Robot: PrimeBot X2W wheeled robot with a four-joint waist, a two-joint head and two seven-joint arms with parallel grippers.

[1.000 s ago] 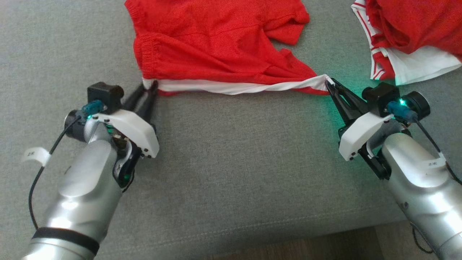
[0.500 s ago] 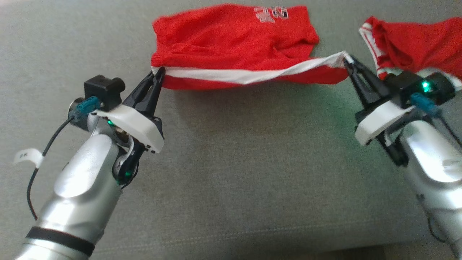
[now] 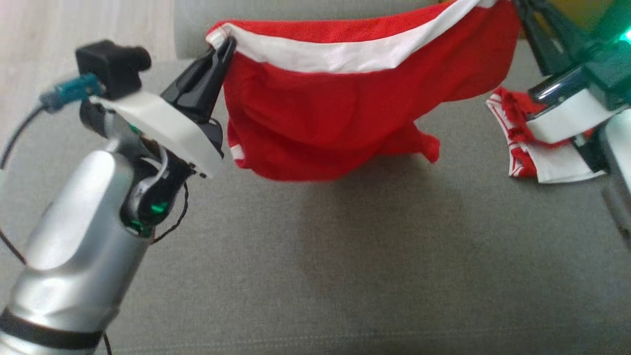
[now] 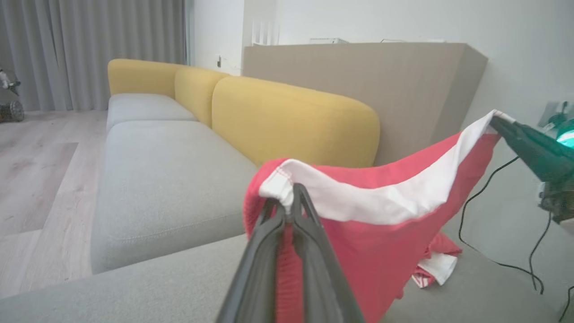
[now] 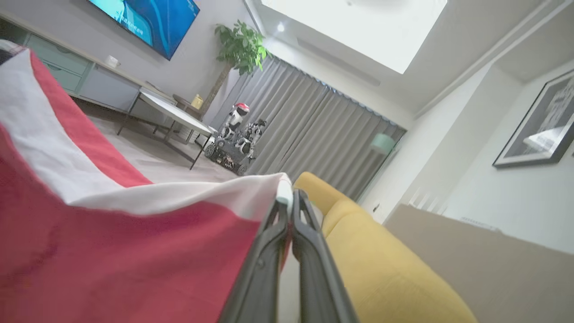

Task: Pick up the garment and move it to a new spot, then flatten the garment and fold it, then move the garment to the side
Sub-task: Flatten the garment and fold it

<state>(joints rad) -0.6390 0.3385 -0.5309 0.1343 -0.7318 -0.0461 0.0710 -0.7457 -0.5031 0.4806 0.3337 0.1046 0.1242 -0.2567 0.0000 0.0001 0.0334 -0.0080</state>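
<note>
Above the grey sofa seat point(image 3: 345, 276) the red garment point(image 3: 345, 123) hangs in the air, stretched by its white band between the two arms. A second ago it lay crumpled on the cushion with the left gripper point(image 3: 224, 47) open at one corner of the band. Now that gripper is clamped on the corner, and the right gripper point(image 5: 291, 199) is pinched tight on the opposite one. The pick-up looks done, and the carry to a new spot and the flattening remain. The cloth sags in loose folds below the band, one flap dangling lower, so it will probably need a pull to lie smooth. A second red-and-white garment point(image 3: 542, 165) lies on the seat near the right arm, close enough to be dragged or covered. The yellow backrest point(image 4: 291, 121) rises behind.
</note>
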